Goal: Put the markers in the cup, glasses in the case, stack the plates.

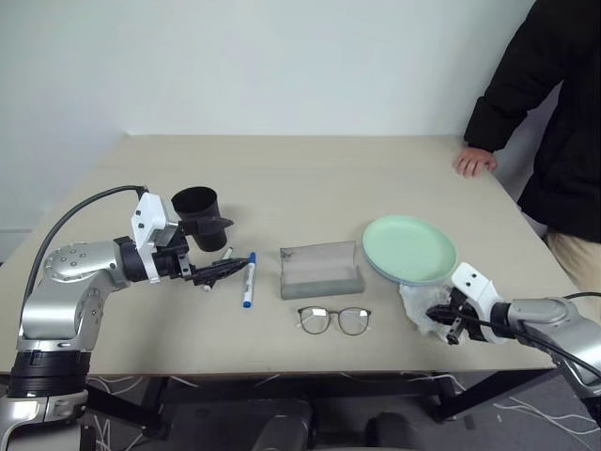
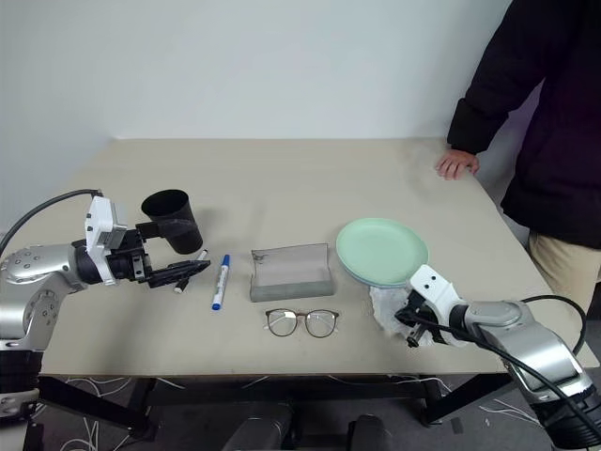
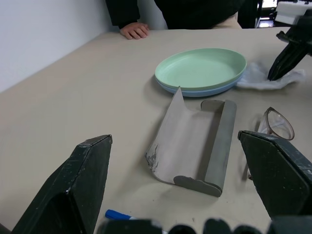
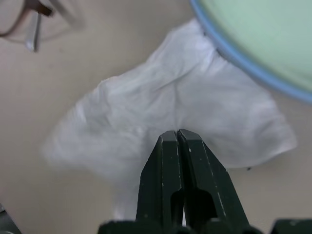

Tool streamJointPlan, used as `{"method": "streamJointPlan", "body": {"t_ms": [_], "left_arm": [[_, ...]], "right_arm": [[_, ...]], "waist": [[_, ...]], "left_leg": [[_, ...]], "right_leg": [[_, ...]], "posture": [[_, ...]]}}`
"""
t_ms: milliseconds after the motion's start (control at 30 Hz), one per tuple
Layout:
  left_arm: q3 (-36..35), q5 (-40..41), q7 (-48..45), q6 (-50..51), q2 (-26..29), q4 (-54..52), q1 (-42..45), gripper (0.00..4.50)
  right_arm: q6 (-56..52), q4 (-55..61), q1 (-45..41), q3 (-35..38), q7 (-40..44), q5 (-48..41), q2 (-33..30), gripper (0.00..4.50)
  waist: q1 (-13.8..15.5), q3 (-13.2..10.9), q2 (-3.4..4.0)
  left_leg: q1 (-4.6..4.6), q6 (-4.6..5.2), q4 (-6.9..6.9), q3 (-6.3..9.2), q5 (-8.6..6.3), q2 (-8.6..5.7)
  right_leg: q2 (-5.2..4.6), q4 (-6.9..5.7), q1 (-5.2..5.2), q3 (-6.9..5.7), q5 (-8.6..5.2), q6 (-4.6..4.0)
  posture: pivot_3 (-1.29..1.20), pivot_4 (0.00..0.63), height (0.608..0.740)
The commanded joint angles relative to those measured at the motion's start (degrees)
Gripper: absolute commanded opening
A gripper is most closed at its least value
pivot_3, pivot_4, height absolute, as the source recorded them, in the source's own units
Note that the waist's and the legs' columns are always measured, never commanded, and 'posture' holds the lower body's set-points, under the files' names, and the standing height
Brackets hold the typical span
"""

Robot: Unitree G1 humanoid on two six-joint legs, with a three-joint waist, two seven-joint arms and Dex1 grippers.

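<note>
Low at the frame's right, the right gripper (image 1: 454,324), fingers pressed shut, is right over the soft, light crumpled white tissue (image 4: 165,122) near its middle fold.

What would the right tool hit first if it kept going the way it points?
Most likely the white tissue: the shut right tool points down at it, right above it. The table lies beneath; whether it already touches is unclear.

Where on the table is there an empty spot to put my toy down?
The far half of the table is bare, from the cup across to the person's hand. The near strip is crowded: markers, open case, glasses, stacked plates, tissue and both grippers.
</note>
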State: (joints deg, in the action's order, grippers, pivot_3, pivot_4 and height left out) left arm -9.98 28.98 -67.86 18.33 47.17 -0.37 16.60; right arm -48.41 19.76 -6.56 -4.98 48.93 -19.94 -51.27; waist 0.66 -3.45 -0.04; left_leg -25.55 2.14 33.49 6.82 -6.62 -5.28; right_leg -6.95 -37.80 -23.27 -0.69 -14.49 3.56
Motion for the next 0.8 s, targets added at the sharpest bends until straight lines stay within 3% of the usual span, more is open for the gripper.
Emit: {"method": "streamJointPlan", "body": {"t_ms": [33, 167, 233, 467, 733, 800], "left_arm": [[-0.62, -0.22, 0.2, -1.11, 0.3, -0.86, 1.65, 4.43], [-0.51, -0.3, 0.04, -1.25, 0.45, -0.68, 1.85, 4.43], [-0.48, -0.33, 0.07, -1.27, 0.46, -0.57, 2.08, 4.43], [-0.77, -0.27, 0.11, -1.39, 0.6, -0.69, 1.81, 4.43], [-0.83, -0.27, 0.04, -1.53, 0.68, -0.47, 1.53, 4.43], [-0.71, -0.25, 0.08, -1.49, 0.58, -0.61, 1.53, 4.43]], "right_arm": [[-0.03, 5.75, -5.02, 8.0, 6.5, -8.5, -1.99, 0.05], [-2.41, 5.85, -11.49, 11.58, 9.28, -14.93, -2.33, 0.05], [-1.71, 4.42, -13.51, 10.64, 8.44, -13.85, -2.23, 0.05], [3.53, 1.08, -7.21, 5.81, 9.0, -6.73, -6.04, 0.05], [5.55, -0.19, -2.79, 2.55, 7.08, -1.98, -6.63, 2.61], [5.87, -1.23, -2.85, 1.49, 6.05, -0.9, -5.41, 2.61]], "waist": [[-0.04, -0.01, 0.03], [-0.39, -0.03, 0.04], [-0.37, -0.03, 0.04], [0.07, -0.02, 0.03], [-0.11, -0.03, 0.13], [-0.1, -0.03, 0.13]], "left_leg": [[0.0, 0.0, 0.0, 0.0, 0.0, 0.0], [0.01, 0.0, 0.0, 0.0, 0.0, 0.05], [0.0, 0.0, 0.0, 0.0, 0.0, 0.05], [-0.04, 0.03, 0.0, -0.05, -0.02, 0.02], [-0.03, 0.03, 0.0, -0.07, -0.03, 0.06], [-0.03, 0.03, 0.0, -0.07, -0.03, 0.06]], "right_leg": [[0.0, 0.0, 0.0, 0.0, 0.0, 0.0], [-0.03, 0.01, 0.01, -0.05, 0.0, 0.0], [-0.03, 0.03, -0.01, -0.05, 0.0, 0.0], [-0.08, 0.08, -0.02, -0.05, 0.0, 0.0], [-0.07, 0.05, -0.05, -0.02, 0.0, 0.0], [-0.06, 0.05, -0.05, -0.02, 0.0, 0.0]], "posture": [[0.0, 0.0, 0.727], [0.0, 0.0, 0.727], [0.0, 0.0, 0.727], [0.0, 0.0, 0.727], [0.0, 0.0, 0.727], [0.0, 0.0, 0.727]]}}
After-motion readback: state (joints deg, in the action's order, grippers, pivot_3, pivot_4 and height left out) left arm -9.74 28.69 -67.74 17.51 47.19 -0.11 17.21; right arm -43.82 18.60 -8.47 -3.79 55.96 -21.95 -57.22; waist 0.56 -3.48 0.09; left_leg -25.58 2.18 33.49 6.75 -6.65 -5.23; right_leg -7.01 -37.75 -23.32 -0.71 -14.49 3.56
